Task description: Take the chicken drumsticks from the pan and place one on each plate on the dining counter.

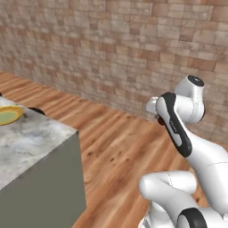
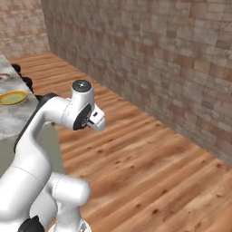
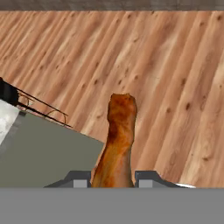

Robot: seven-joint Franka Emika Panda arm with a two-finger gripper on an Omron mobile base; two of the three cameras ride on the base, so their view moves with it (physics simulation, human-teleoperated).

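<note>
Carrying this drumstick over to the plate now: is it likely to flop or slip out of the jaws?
The drumstick juts straight out from the gripper without sagging, so it's probably stiff. Pinched at one end only, it may pivot. Its glossy browned skin hints at slipperiness.

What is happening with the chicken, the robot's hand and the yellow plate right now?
chicken drumstick: gripped between the fingers, hanging over the wooden floor beside the counter.
gripper: shut on the chicken drumstick.
yellow plate: sitting flat on the dining counter, nothing on the part that shows.
</note>
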